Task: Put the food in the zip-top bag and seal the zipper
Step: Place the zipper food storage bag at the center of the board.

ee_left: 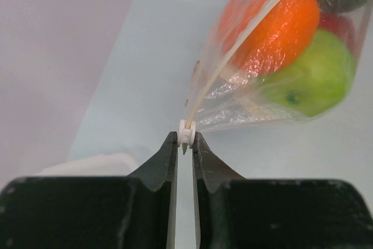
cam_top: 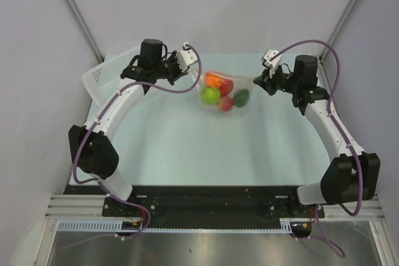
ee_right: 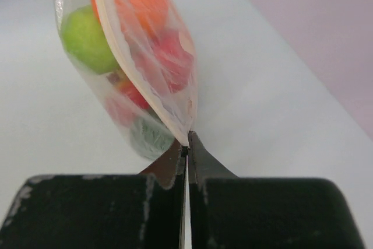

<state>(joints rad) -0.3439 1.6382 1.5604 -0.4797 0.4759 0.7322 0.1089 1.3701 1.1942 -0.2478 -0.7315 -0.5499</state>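
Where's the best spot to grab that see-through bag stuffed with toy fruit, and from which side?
Probably the ends of the thin zipper strip, approached from either side along its length. The zip-top bag bulges around the round food, too fat for narrow jaws; the strip is flat. The left gripper is shut on its white slider end, the right gripper on the opposite corner.

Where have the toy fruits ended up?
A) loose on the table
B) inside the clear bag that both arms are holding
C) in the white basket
B: the orange piece and the green piece show through the clear bag, which is pinched at one end by the left tool and at the other by the right tool.
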